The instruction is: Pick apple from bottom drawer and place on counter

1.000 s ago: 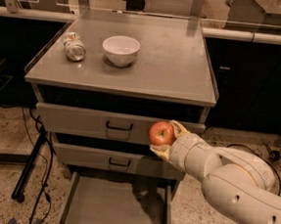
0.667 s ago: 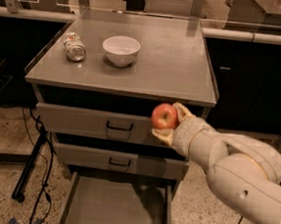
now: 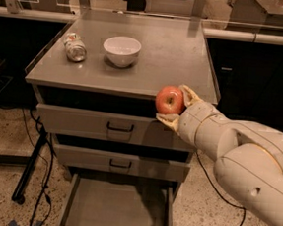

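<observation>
My gripper point(image 3: 175, 104) is shut on the red-orange apple point(image 3: 169, 99) and holds it in the air at the front edge of the counter point(image 3: 171, 58), right of its middle. One finger point(image 3: 189, 95) lies over the apple and one point(image 3: 168, 120) under it. The cream arm reaches in from the lower right. The bottom drawer point(image 3: 115, 209) stands pulled open at the foot of the cabinet, a bare grey tray with nothing in it that I can see.
A white bowl point(image 3: 121, 50) and a can lying on its side point(image 3: 75, 47) sit on the counter's left half. Two shut drawers with black handles point(image 3: 120, 128) are below the top. Cables and a black stand leg point(image 3: 31, 162) lie on the floor at left.
My gripper has risen with the apple, from level with the top drawer front to the height of the counter's front edge.
</observation>
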{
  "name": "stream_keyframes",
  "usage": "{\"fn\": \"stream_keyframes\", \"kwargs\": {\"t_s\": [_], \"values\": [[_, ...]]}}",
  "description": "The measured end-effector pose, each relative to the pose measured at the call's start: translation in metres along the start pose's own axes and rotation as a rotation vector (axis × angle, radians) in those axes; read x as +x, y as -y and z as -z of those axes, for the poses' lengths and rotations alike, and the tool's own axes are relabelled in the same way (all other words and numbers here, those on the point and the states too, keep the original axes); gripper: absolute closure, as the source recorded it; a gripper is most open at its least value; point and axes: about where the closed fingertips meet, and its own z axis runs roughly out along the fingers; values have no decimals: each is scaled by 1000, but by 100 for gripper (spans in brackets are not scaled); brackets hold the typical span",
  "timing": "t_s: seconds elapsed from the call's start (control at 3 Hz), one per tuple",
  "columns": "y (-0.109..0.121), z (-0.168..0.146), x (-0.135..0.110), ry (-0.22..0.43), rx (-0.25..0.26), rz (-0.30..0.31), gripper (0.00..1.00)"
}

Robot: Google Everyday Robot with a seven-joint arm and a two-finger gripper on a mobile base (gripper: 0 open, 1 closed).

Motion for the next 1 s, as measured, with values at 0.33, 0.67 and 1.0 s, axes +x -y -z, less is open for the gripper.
{"fn": "stream_keyframes", "kwargs": {"t_s": [0.33, 0.67, 1.0], "values": [[10, -11, -5, 2, -2, 0, 100], [34, -41, -23, 7, -6, 19, 100], [54, -75, -38, -4, -18, 41, 100]]}}
